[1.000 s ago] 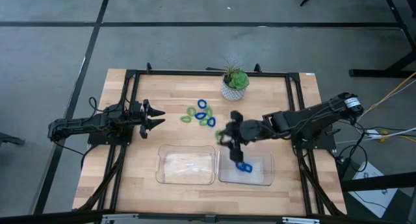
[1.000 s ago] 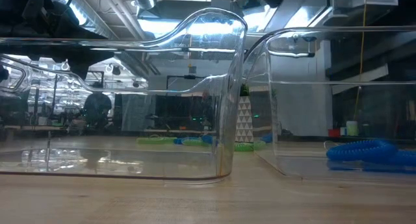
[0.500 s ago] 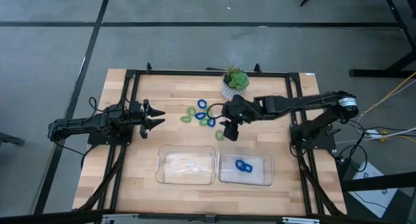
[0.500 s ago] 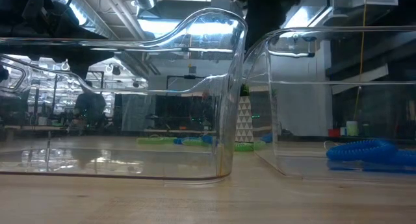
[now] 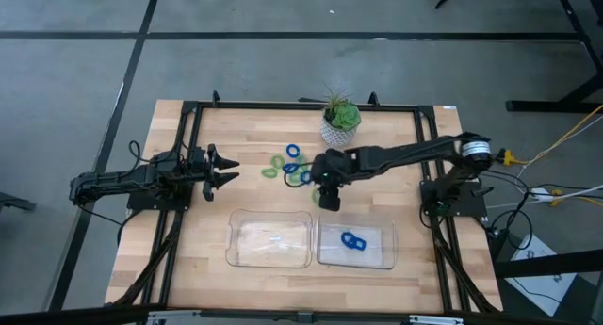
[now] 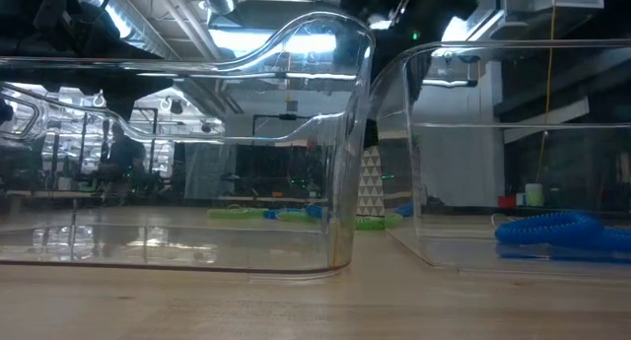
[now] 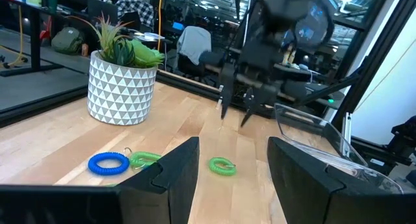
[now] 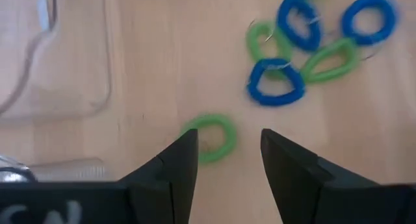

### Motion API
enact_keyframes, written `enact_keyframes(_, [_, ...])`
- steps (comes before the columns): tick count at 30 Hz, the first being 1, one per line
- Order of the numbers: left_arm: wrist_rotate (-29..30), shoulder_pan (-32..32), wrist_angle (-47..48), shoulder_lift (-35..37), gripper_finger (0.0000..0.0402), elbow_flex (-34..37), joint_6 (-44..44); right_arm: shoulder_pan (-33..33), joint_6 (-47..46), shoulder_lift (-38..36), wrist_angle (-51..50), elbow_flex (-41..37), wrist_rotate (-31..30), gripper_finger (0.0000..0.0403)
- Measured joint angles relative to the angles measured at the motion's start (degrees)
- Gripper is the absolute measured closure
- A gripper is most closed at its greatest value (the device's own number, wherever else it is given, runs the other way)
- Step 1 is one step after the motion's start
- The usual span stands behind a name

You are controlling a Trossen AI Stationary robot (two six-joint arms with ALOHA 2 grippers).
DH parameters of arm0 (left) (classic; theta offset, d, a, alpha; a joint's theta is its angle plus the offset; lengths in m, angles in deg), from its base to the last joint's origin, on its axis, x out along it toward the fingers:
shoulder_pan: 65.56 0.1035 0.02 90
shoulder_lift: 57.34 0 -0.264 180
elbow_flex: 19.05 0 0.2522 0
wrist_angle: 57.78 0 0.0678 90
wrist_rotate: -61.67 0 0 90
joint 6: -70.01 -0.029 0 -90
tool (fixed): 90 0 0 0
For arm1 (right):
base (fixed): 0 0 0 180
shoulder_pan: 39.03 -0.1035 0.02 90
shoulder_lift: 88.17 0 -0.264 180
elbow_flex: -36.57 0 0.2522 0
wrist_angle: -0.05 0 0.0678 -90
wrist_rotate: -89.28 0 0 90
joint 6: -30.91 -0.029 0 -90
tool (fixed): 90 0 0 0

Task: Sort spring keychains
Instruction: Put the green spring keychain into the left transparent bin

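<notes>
The right tool [image 5: 327, 199] hangs over the middle of the bench [image 5: 188, 250], its fingers spread apart and empty, directly above a single light green spring keychain [image 8: 209, 138] that lies by itself on the wood. Just beyond it, toward the far edge, the main cluster of spring keychains [image 5: 290, 165] sits in a loose pile of bright blue and light green coils, some touching or overlapping. Near the front edge stand two clear trays side by side: the left tray [image 5: 270, 240] holds no coils that can be seen, while the right tray [image 5: 356, 244] holds two blue keychains [image 5: 352, 240] on its floor. The left tool [image 5: 226, 169] waits near the bench's left edge with its fingers parted, holding nothing, pointed toward the pile. A potted plant [image 5: 340, 121] in a white patterned pot stands close to the far edge, behind the cluster.
</notes>
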Motion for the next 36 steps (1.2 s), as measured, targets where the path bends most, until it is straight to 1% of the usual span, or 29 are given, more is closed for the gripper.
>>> enact_keyframes(9, [0.0, 0.0, 0.0, 0.0, 0.0224, 0.02, -0.02, 0.77, 1.46, 6.82, -0.04, -0.02, 1.72, 0.0237])
enact_keyframes(14, [0.01, 0.01, 0.01, -0.01, 0.0224, 0.02, 0.0, 2.41, 0.0, 8.41, -0.22, -0.02, 6.03, 0.0237])
enact_keyframes(18, [0.02, 0.0, 0.02, 0.0, 0.0224, 0.02, 0.02, 3.78, -2.63, 8.66, -0.23, -0.02, 6.31, 0.0237])
enact_keyframes(22, [0.01, 0.02, 0.0, -0.02, 0.0224, 0.02, 0.0, 5.19, -7.49, 8.68, -0.25, -0.02, 6.52, 0.0237])
enact_keyframes(25, [0.02, 0.0, 0.02, 0.0, 0.0224, 0.0, -0.02, 6.09, -12.14, 8.85, -0.31, -0.04, 11.38, 0.0237])
enact_keyframes(28, [0.01, 0.0, 0.01, -0.01, 0.0224, 0.01, -0.02, 6.4, -15.36, 8.85, -0.08, -0.04, 14.08, 0.0237])
enact_keyframes(32, [0.01, 0.0, 0.0, 0.0, 0.0224, 0.02, -0.02, 6.37, -19.66, 8.85, 0.95, -0.04, 15.15, 0.0237])
enact_keyframes(36, [0.01, 0.0, 0.0, 0.0, 0.0224, 0.01, -0.02, 6.36, -26.19, 8.85, 4.99, -0.04, 14.65, 0.0237])
